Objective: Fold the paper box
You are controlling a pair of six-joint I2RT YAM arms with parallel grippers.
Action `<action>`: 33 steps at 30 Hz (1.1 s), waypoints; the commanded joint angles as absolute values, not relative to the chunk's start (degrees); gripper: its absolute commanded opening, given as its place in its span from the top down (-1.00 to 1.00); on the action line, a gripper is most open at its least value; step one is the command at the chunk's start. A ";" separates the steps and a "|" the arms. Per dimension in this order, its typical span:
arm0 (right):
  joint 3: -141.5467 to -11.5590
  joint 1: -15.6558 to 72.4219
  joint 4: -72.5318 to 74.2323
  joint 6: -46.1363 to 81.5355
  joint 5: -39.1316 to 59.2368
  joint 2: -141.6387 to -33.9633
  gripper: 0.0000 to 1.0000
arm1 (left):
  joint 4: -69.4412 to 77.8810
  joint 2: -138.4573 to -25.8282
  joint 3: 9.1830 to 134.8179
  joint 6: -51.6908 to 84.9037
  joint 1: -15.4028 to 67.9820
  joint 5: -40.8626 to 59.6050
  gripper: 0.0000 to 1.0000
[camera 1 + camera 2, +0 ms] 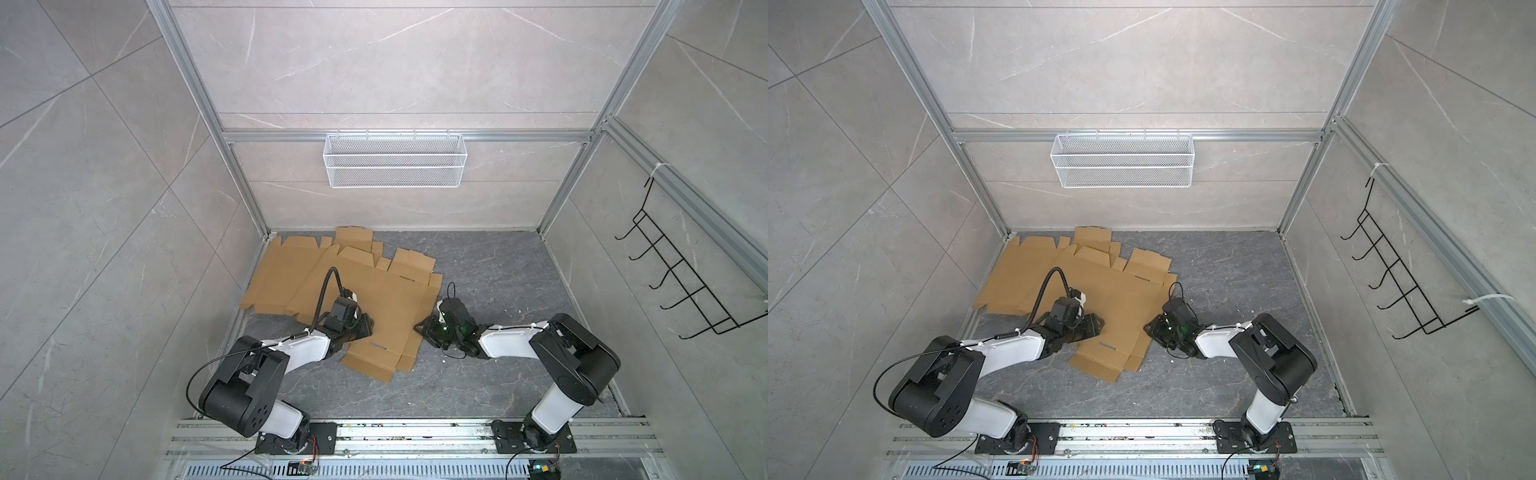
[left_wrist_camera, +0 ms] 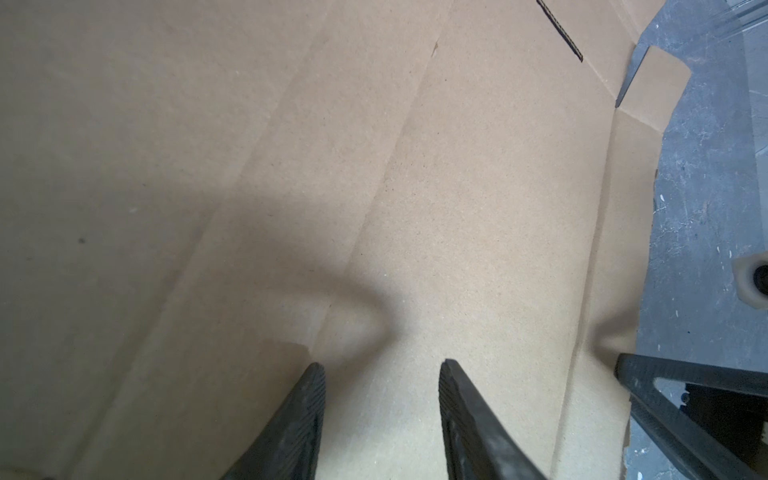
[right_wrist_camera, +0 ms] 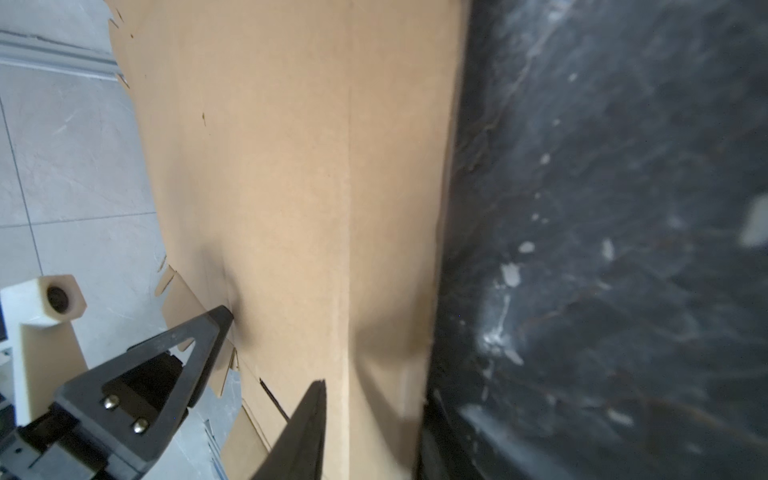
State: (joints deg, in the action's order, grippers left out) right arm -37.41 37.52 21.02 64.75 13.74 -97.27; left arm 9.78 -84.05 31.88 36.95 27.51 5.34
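The paper box [image 1: 386, 299] is a flat brown cardboard blank lying unfolded on the dark floor, seen in both top views [image 1: 1121, 299]. My left gripper [image 1: 368, 324] rests over its left-middle panel [image 2: 415, 166]. In the left wrist view its jaws [image 2: 382, 370] stand apart with only bare cardboard between them. My right gripper [image 1: 419, 328] is at the blank's right edge. In the right wrist view one finger [image 3: 309, 424] lies over the main panel beside the crease. The edge flap [image 3: 386, 249] is tilted up. The second finger is just outside that flap's edge.
A second flat cardboard blank [image 1: 282, 274] lies under the first, toward the back left corner. A white wire basket [image 1: 395, 160] hangs on the back wall and a black hook rack [image 1: 685, 286] on the right wall. Aluminium rails [image 1: 415, 432] run along the front.
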 commanded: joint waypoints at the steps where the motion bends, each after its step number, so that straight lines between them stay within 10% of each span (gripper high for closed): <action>1: -38.19 37.86 20.03 61.13 12.44 -95.13 0.49 | 9.05 -81.31 32.07 37.98 27.66 7.83 0.06; 7: -44.44 35.91 6.44 51.72 18.88 -87.57 0.82 | -5.23 -70.81 41.84 31.84 26.99 7.94 0.02; 14: -65.28 23.19 -44.39 28.43 36.63 -77.92 0.89 | -12.18 -67.41 56.82 27.12 25.55 12.61 -0.03; 20: -78.70 17.77 -77.46 12.04 22.86 -79.12 0.89 | -8.68 -71.64 62.88 26.55 25.81 18.09 -0.05; 33: -86.43 16.45 -84.48 10.97 -16.85 -91.79 0.92 | 0.83 -91.67 64.24 22.36 36.02 26.01 -0.04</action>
State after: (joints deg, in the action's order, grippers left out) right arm -83.85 16.58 -80.93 12.32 -6.07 -90.13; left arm -3.55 -88.12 63.57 24.75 33.39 21.87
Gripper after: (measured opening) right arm 0.049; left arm 0.525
